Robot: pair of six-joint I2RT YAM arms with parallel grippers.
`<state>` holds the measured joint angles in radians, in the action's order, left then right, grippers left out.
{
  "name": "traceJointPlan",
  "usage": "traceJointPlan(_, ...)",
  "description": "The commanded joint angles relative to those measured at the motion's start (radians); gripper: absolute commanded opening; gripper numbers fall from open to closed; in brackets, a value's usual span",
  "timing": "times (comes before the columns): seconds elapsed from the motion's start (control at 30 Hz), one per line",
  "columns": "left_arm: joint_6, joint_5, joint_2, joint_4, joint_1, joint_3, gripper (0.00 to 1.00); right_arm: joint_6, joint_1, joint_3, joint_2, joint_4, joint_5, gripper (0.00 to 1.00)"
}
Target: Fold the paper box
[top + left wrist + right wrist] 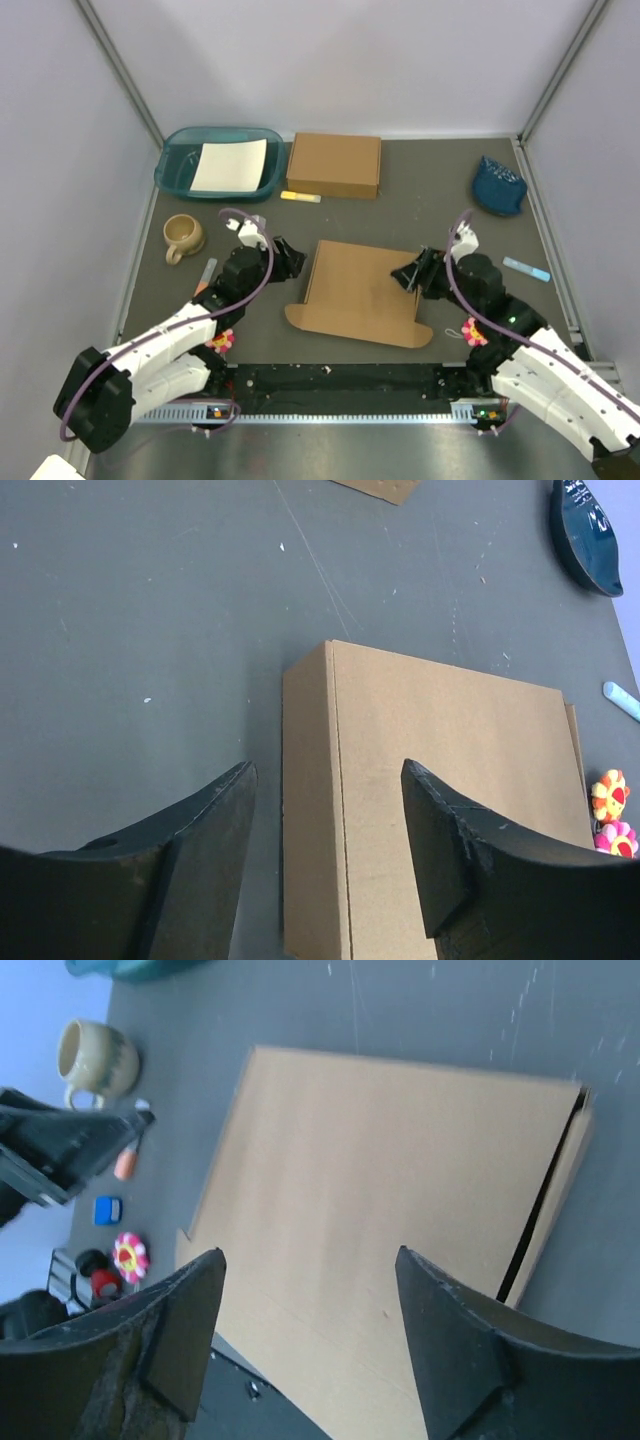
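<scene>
The paper box lies in the middle of the table, its brown lid down flat and a tabbed flap spread at its near edge. My left gripper hovers at the box's left side, open. In the left wrist view its fingers straddle the left wall of the paper box without touching it. My right gripper is at the box's right side, also open. From the right wrist view the lid of the paper box fills the gap between the spread fingertips, and nothing is held.
A closed twin brown box stands at the back beside a teal tray holding a white sheet. A yellow marker, a beige mug, an orange pen, a blue pen and a dark blue object lie around.
</scene>
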<state>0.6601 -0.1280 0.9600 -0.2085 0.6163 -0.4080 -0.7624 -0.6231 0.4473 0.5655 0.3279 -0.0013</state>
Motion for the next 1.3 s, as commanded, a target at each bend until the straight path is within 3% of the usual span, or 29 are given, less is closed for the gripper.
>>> traceJointPlan(0.0, 0.004, 0.027, 0.019, -0.055, -0.006, -0.025, 0.66, 0.060, 0.010, 0.157, 0.063, 0.210, 0.148, 0.76)
traceJointPlan(0.2, -0.010, 0.123, 0.115, -0.074, -0.004, -0.015, 0.68, -0.015, 0.011, 0.042, 0.108, 0.215, 0.144, 0.85)
traceJointPlan(0.47, 0.035, 0.261, 0.250, -0.218, 0.000, 0.018, 0.66, -0.014, 0.010, -0.025, 0.186, 0.108, 0.141, 0.85)
traceJointPlan(0.57, 0.050, 0.301, 0.281, -0.285, 0.008, 0.034, 0.61, 0.004, 0.011, -0.036, 0.217, 0.018, 0.126, 0.80)
traceJointPlan(0.7, 0.064, 0.324, 0.341, -0.351, 0.016, 0.044, 0.50, 0.040, 0.011, -0.051, 0.267, -0.133, 0.107, 0.65)
traceJointPlan(0.83, 0.091, 0.333, 0.417, -0.426, 0.019, 0.040, 0.39, 0.087, 0.010, -0.010, 0.451, -0.253, 0.080, 0.54)
traceJointPlan(0.97, 0.114, 0.315, 0.502, -0.497, 0.020, 0.021, 0.28, 0.129, 0.011, 0.036, 0.589, -0.357, 0.047, 0.34)
traceJointPlan(1.13, 0.113, 0.248, 0.555, -0.546, 0.019, -0.032, 0.26, 0.193, 0.023, 0.152, 0.720, -0.392, 0.063, 0.34)
traceJointPlan(1.27, 0.108, 0.229, 0.614, -0.533, 0.016, -0.090, 0.28, 0.271, 0.055, 0.249, 0.795, -0.368, 0.073, 0.42)
